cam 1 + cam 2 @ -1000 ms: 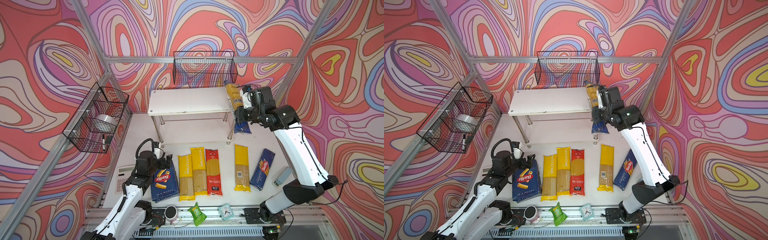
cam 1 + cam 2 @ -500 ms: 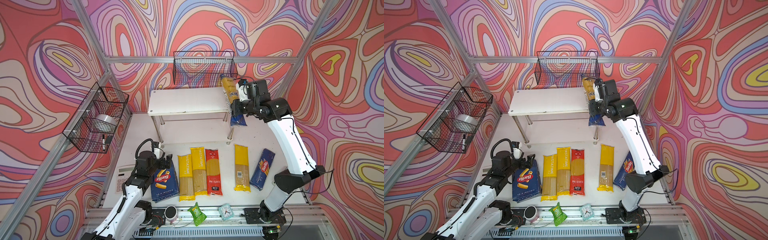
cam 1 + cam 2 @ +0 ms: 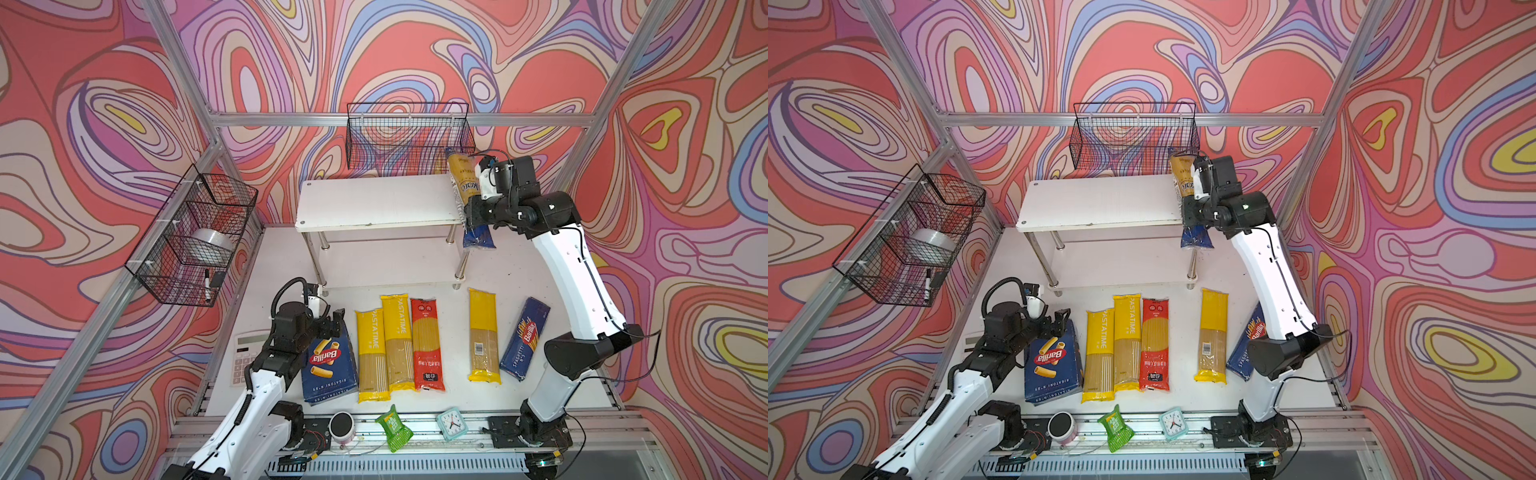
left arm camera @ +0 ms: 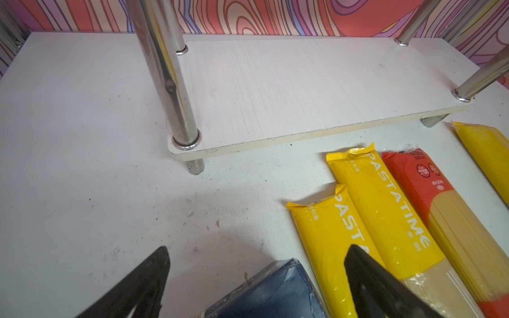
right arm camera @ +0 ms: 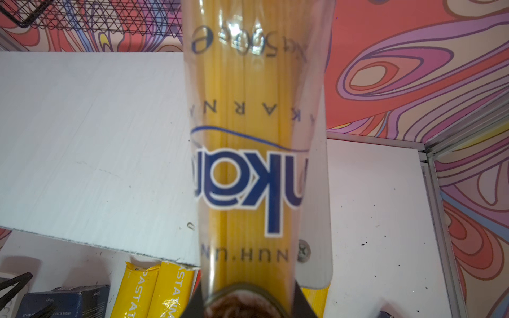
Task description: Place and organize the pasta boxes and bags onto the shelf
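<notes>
My right gripper (image 3: 473,212) is shut on the gold and dark blue bag (image 3: 462,183), holding it lengthwise over the right end of the white shelf (image 3: 374,199); the bag (image 5: 248,137) fills the right wrist view. The left gripper (image 3: 332,322) hangs open just above the far end of the wide Barilla box (image 3: 328,365), whose corner (image 4: 275,297) shows between the fingers. On the table lie three yellow bags (image 3: 372,353), (image 3: 397,340), (image 3: 482,332), a red bag (image 3: 426,340) and the narrow Barilla box (image 3: 525,338). Both shelf tiers are bare.
A black wire basket (image 3: 409,133) hangs on the back wall close above the shelf; another (image 3: 195,237) on the left holds a tape roll. Along the front edge stand a small cylinder (image 3: 341,426), a green packet (image 3: 392,428) and a clock (image 3: 451,424). A calculator (image 3: 245,353) lies left.
The right gripper has carried the gold and blue bag a little toward the back wall, at the right end of the shelf. The left arm has not moved.
</notes>
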{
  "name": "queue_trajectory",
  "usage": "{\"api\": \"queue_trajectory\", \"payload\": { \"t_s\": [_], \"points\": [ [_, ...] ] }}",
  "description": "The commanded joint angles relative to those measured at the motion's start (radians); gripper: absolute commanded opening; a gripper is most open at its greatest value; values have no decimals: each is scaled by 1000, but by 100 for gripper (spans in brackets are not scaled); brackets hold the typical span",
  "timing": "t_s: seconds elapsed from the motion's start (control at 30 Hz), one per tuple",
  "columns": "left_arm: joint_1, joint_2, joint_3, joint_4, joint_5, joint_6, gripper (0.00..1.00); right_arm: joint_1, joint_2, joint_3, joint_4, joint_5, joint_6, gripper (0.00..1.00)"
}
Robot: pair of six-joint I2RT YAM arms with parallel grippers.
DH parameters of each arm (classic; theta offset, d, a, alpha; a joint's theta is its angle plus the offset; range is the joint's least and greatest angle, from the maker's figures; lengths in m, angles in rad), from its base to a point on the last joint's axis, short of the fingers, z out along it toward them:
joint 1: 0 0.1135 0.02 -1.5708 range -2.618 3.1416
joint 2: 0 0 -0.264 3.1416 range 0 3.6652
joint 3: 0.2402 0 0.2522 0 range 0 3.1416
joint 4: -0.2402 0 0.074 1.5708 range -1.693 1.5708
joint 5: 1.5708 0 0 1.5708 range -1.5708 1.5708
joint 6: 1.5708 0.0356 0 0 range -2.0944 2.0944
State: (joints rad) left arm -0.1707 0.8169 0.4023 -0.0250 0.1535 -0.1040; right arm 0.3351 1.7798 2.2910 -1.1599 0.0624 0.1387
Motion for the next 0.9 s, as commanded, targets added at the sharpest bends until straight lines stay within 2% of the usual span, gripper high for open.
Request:
{"api": "queue_trajectory", "payload": {
  "t_s": [0.0,0.2,0.4,0.53,0.87],
  "points": [
    [-4,13,6,12,5,16,100,-11,14,46,117,8,-2,9],
    [-4,1,-2,18,3,13,100,-17,33,47,139,-15,12,18],
    [-4,13,6,16,21,22,100,-19,34,50,158,-12,22,43],
    [-4,8,2,17,18,21,100,-19,36,49,152,-12,23,49],
    [-4,7,2,18,18,19,100,-20,-2,76,132,3,15,52]
  ]
}}
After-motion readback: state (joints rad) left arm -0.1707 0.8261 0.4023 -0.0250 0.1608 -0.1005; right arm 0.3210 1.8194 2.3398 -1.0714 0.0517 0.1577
